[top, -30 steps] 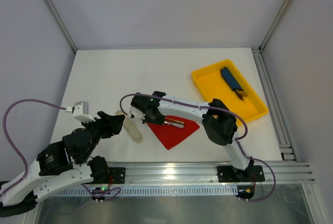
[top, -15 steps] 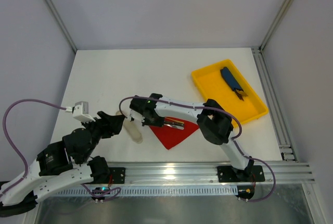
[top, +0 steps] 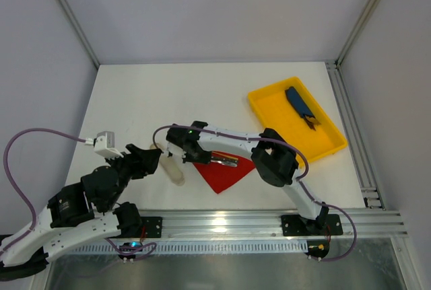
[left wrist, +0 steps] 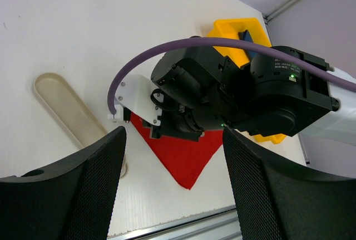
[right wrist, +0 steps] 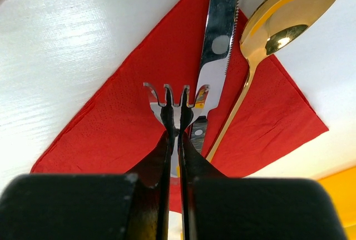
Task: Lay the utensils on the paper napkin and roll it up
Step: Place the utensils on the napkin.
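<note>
Yellow tray (top: 273, 106) holds dark-blue item (top: 300, 104); spoon (right wrist: 278, 23) lies on napkin (right wrist: 111, 123).

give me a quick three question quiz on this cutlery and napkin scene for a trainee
1. True or false: the right gripper is shut on the fork.
2. What lies in the yellow tray? A) a cup B) a dark-blue oblong item C) a folded towel
3. Name the two utensils lying on the red paper napkin.
Key: 1 true; 2 B; 3 the serrated knife and the gold spoon, whose bowl hangs off the napkin's edge.
</note>
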Robot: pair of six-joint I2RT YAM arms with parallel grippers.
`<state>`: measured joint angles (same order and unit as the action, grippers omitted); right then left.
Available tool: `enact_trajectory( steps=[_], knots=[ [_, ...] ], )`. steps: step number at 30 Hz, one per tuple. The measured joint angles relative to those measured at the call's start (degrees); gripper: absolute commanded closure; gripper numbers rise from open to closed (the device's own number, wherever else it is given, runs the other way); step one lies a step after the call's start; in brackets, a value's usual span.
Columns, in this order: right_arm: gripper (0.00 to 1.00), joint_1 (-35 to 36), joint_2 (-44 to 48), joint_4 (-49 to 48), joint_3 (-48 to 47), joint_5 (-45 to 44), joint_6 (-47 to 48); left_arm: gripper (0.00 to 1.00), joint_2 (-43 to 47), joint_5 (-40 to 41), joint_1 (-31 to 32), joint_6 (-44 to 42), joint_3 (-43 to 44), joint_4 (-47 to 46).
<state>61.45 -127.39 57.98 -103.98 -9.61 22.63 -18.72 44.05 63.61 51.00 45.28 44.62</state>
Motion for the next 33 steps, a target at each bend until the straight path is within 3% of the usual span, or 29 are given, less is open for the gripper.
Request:
enact_trajectory(
  steps=[33],
  knots=[
    [0.78, 0.74, -1.25, 0.17, -1.40, -0.96, 0.20, 0.28, 0.87, 0.00, 0.00, 0.04, 0.00, 0.33]
  ],
)
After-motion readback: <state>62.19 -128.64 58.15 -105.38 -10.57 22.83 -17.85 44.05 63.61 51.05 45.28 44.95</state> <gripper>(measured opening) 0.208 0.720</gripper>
